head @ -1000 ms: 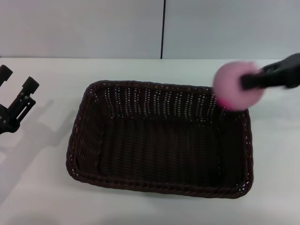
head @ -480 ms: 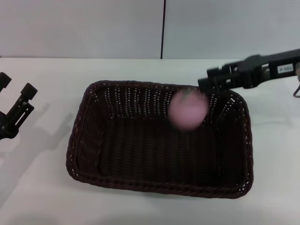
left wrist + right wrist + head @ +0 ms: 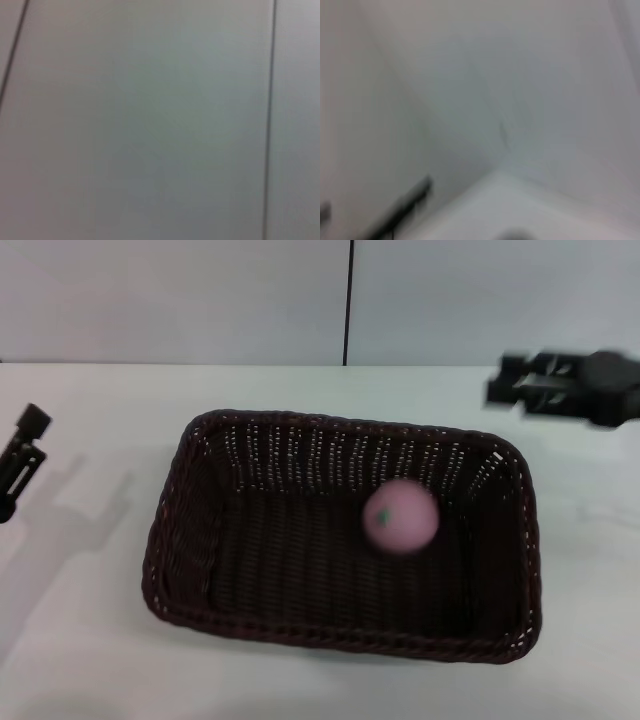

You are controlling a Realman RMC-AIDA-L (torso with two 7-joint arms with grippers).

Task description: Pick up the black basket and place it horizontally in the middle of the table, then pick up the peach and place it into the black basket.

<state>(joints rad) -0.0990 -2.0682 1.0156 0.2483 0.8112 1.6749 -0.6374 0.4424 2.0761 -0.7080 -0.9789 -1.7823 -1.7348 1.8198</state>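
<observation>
A bare test room or lab: a plain white desk stands against grey wall panels split by a dark seam.

We see even, fairly bright, diffuse light in the head view, with no glare on the white table. Soft grey shadows stretch across the table beside the left claw. The right claw is smeared by motion blur, and the peach is soft-edged. The black basket stays reasonably sharp. Both wrist views are heavily out of focus, showing pale grey surfaces and faint dark lines.
</observation>
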